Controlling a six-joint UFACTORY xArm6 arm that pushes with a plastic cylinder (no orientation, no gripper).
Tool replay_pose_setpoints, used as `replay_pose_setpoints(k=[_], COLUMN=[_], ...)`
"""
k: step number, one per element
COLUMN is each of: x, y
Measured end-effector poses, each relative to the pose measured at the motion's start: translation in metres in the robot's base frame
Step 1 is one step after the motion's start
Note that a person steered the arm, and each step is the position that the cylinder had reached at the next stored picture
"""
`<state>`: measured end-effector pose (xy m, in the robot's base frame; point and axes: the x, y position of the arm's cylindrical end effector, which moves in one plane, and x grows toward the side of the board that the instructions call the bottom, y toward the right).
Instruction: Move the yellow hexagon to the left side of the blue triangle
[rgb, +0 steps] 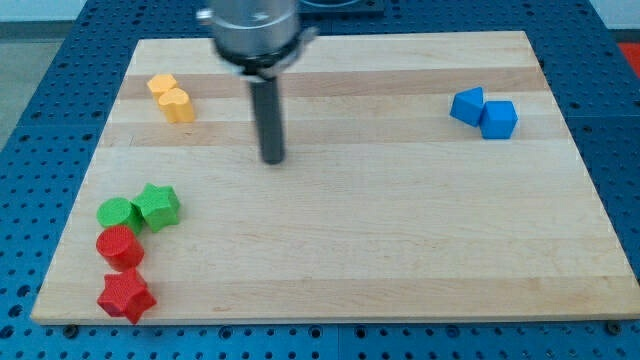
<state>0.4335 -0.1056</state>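
Note:
Two yellow blocks touch each other near the board's top left. The upper one looks like the yellow hexagon (162, 85); the lower yellow block (177, 105) has a rounder shape that I cannot make out. The blue triangle (466, 105) sits at the view's right, touching a blue cube (499, 119) on its right side. My tip (273, 159) rests on the board to the right of and slightly below the yellow pair, about a hundred pixels from them and far left of the blue blocks. It touches no block.
At the board's lower left sit a green round block (117, 213), a green star (158, 206), a red round block (120, 246) and a red star (126, 295). The wooden board (400, 250) lies on a blue perforated table.

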Motion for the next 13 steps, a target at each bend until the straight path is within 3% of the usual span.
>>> replay_pose_setpoints(k=[2,3,5,6,9,13], x=[0.016,-0.042,-0.136,-0.129,-0.12,-0.11], y=[-0.145,-0.186,-0.198,-0.199,-0.095,0.159])
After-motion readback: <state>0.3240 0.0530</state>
